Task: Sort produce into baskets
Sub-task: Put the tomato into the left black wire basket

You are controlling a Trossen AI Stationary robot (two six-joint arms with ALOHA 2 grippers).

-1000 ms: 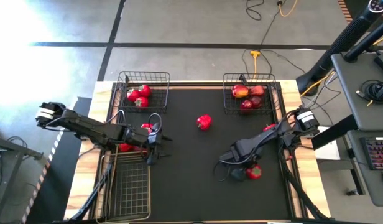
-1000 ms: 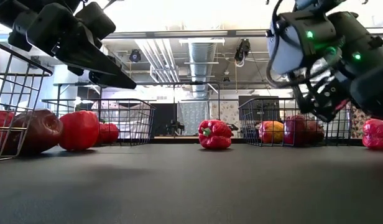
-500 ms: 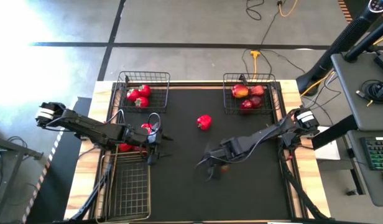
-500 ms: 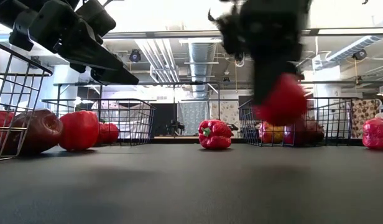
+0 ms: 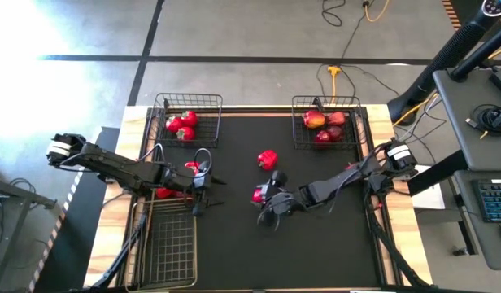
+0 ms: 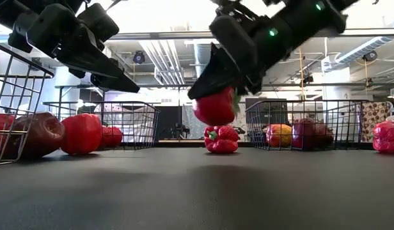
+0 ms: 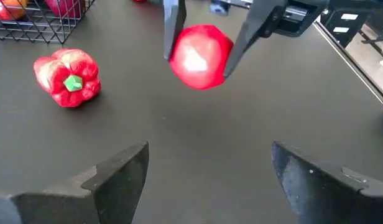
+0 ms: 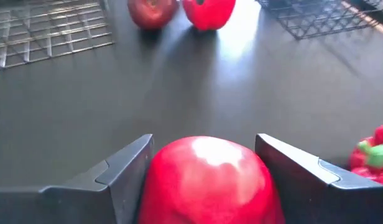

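**Right gripper carries a red fruit over mid-mat**

Your right gripper [image 5: 262,198] is out over the middle of the black mat [image 5: 234,244], its two fingers [image 8: 123,171] pinching a round red piece of produce [image 6: 214,106] between them. In the low view the fruit hangs clear of the mat, with nothing under it. A red bell pepper [image 5: 267,159] lies on the mat just beyond it, toward the far baskets, and the two do not touch.

Your left gripper [image 5: 203,192] waits near the mat's left side with its fingers spread and nothing between them (the left wrist view looks straight across at the carried fruit). Beside it, an apple [image 6: 40,135] and another red item [image 6: 81,133] rest on the mat next to the long basket [image 5: 167,244].

The far-left basket [image 5: 188,100] holds a few red tomatoes [image 5: 180,126]. The far-right basket [image 5: 325,102] holds apples, red and yellowish [image 5: 315,120]. One more red pepper [image 6: 387,137] sits on the mat's right edge.
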